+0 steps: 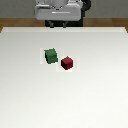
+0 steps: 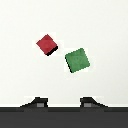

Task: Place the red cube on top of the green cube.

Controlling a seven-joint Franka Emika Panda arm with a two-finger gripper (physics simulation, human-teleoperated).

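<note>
The red cube [image 1: 67,62] lies on the white table, just to the exterior view's right of the green cube [image 1: 50,55] and slightly nearer the camera. The two cubes stand close but apart. In the wrist view the red cube [image 2: 46,44] and the green cube [image 2: 77,60] both show whole, with a small gap between them. My gripper [image 1: 57,23] hangs high at the table's far edge, well away from both cubes. In the wrist view the gripper [image 2: 63,103] is open and empty, its two fingertips [image 2: 36,103] spread wide.
The white table [image 1: 30,100] fills most of the exterior view. A strip of brown wooden floor [image 1: 15,22] runs beyond its far edge, beside the robot's base.
</note>
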